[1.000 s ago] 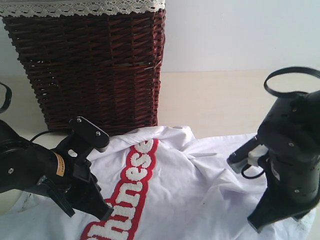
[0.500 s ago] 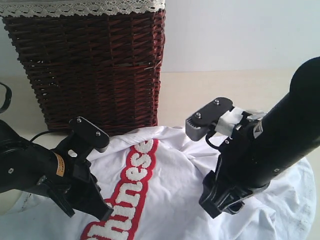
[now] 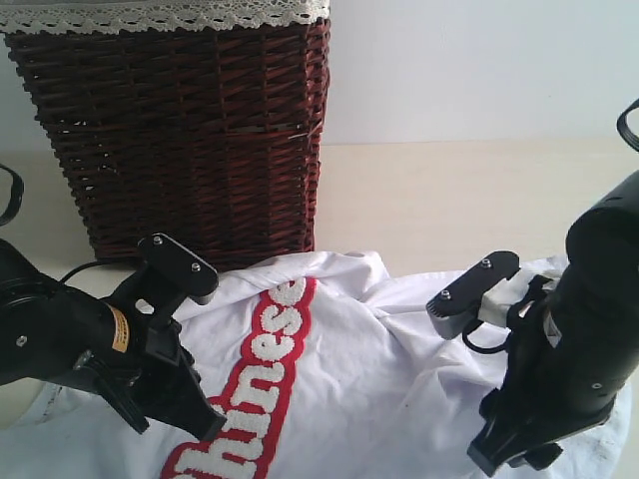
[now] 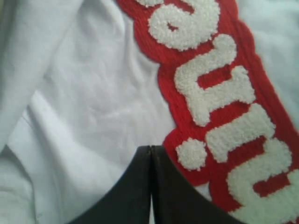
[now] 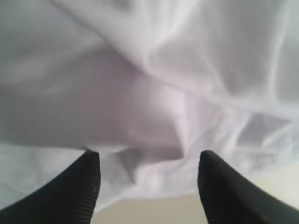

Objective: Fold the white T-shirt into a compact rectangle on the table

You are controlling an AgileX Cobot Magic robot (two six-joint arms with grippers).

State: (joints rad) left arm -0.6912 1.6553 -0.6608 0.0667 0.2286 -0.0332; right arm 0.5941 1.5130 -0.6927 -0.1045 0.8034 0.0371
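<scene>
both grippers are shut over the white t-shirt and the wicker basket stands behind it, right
Not quite. The left gripper is shut, but the right wrist view shows the right gripper with its jaws apart above the white T-shirt. The wicker basket does stand behind it.

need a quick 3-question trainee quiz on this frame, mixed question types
1. True or false: the left claw is shut.
2. What cloth is the open right claw over? A) a towel B) the white T-shirt C) a blanket
3. Fill in: the fuzzy lettering is outlined in ____.

Key: 1 true; 2 B; 3 red.
</scene>
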